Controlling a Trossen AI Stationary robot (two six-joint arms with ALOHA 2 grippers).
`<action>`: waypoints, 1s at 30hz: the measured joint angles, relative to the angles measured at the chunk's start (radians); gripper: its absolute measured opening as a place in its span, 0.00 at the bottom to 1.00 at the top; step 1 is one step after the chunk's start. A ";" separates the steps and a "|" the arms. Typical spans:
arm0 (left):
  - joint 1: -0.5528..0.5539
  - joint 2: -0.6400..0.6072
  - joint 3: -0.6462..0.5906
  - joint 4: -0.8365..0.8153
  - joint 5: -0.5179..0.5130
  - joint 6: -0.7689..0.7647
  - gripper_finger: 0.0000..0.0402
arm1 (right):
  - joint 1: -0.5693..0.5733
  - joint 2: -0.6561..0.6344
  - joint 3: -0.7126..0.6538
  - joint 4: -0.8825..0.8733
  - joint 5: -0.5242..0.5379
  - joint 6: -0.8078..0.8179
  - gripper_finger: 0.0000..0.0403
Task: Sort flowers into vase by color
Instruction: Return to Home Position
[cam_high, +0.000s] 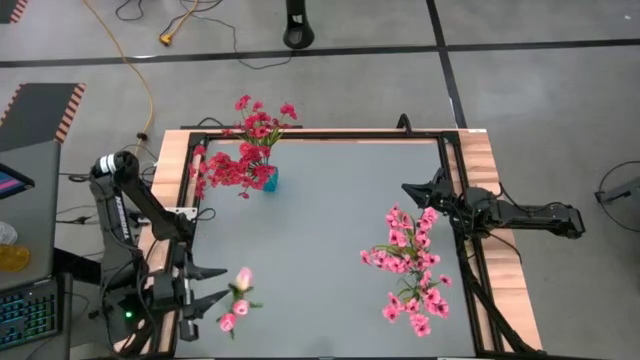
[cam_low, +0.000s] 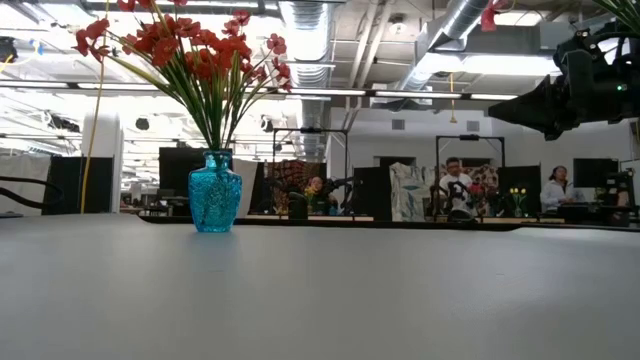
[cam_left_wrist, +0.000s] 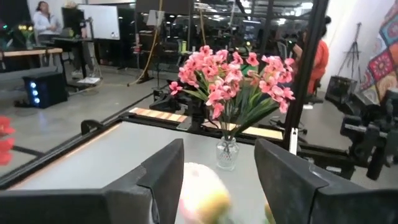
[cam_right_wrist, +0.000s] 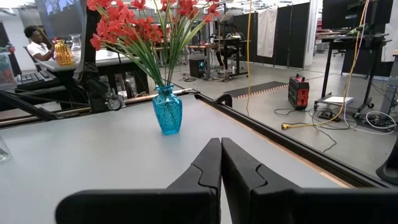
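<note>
A blue vase (cam_high: 270, 181) (cam_right_wrist: 168, 111) of deep red flowers (cam_high: 250, 150) stands at the table's far left. A clear glass vase (cam_left_wrist: 227, 153) of pink flowers (cam_high: 410, 270) stands at the right. My left gripper (cam_high: 222, 282) (cam_left_wrist: 217, 182) is open at the near left, pointing level toward the right. A short sprig with pale pink buds (cam_high: 240, 296) sits just past its fingertips, and one blurred bud (cam_left_wrist: 200, 198) shows between the fingers. My right gripper (cam_high: 410, 189) (cam_right_wrist: 221, 163) waits shut at the right edge, aimed at the blue vase. My left gripper has its fingertips just short of the sprig's pale bud (cam_left_wrist: 200, 198). Neither finger touches it. Whether the sprig rests on the table cannot be told.
A black frame rail (cam_high: 320, 133) and wooden border run round the grey tabletop (cam_high: 320, 240). A desk with a keyboard (cam_high: 25, 315) stands left of the table. People sit in the room beyond (cam_low: 455, 185).
</note>
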 joint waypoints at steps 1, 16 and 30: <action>-0.006 -0.005 0.000 0.000 -0.002 0.013 0.46 | 0.000 0.000 0.000 0.000 0.000 0.000 0.09; 0.086 -0.187 0.000 0.001 0.120 0.220 0.40 | 0.000 0.000 0.000 0.000 0.000 0.000 0.09; 0.702 -0.204 0.000 0.106 0.940 0.470 0.01 | 0.000 0.000 0.000 0.000 0.000 0.000 0.09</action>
